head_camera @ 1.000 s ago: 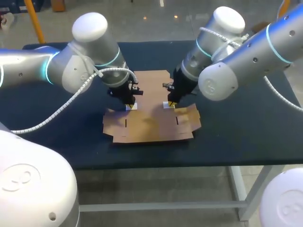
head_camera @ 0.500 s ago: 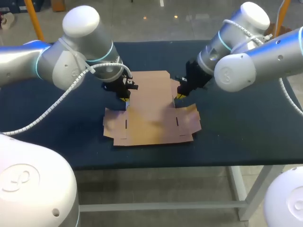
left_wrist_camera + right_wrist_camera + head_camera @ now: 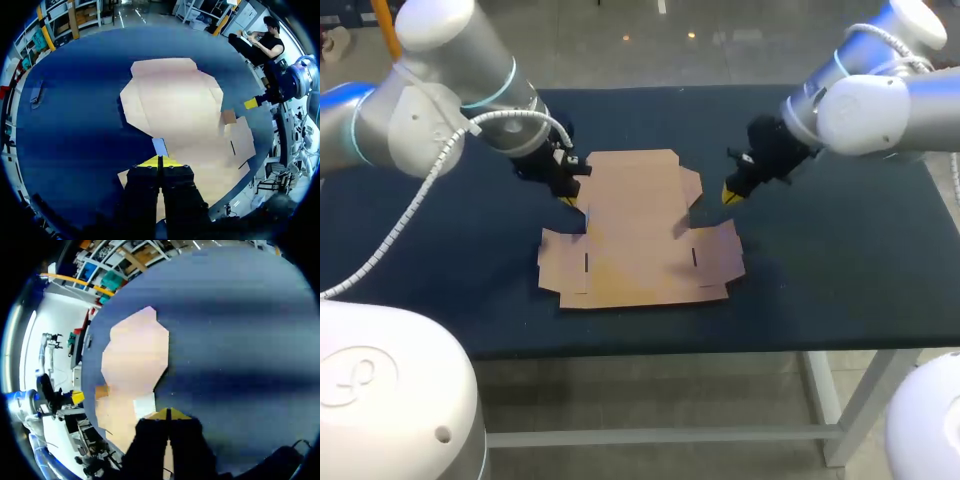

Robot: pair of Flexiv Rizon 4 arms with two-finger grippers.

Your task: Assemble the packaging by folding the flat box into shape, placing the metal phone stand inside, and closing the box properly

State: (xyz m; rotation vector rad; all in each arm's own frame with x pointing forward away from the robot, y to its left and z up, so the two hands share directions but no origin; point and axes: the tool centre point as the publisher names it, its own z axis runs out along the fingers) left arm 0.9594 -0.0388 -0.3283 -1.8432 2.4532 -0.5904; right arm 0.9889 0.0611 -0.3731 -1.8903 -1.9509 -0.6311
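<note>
left gripper (image 3: 569, 198) pulled outward; right gripper (image 3: 730, 193) likewise

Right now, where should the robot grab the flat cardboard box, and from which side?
Probably the side flaps: left gripper onto the left flap from the left, right gripper onto the right flap from the right. The box lies flat on the table, so only its jutting edges can be pinched.

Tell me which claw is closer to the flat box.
The left claw: its tips sit at the edge of the box, while the right claw hangs clear of it, over the table.
</note>
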